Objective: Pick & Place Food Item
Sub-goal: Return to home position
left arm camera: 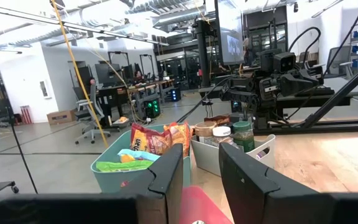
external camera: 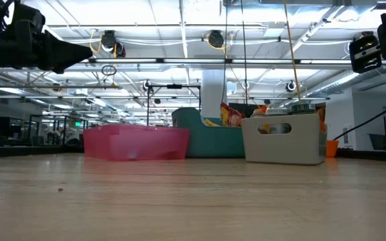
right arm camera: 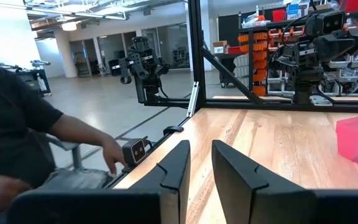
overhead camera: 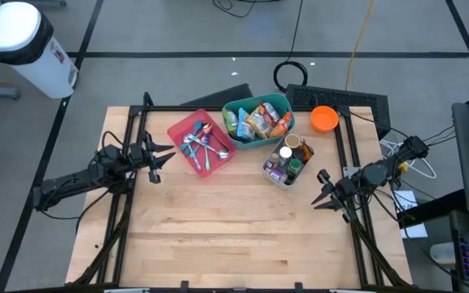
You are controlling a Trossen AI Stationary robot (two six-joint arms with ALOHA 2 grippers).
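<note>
Red bin sits at the far left-centre of the wooden surface. The spoons are piled inside it, silver ones plus a few coloured ones.

Teal bin is just beside it on the right, stuffed with snack packets. Pale caddy with jars is just beside the teal bin, nearer side. Orange bowl is at the far right, near both.

Left claw hovers off the surface near the red bin's left side. We see its fingers set moderately apart, nothing between them. Right claw hangs over the right edge near the caddy, with a narrow gap and nothing in it.

In the right wrist view, a person's hand rests by a small device beyond the surface edge.
</note>
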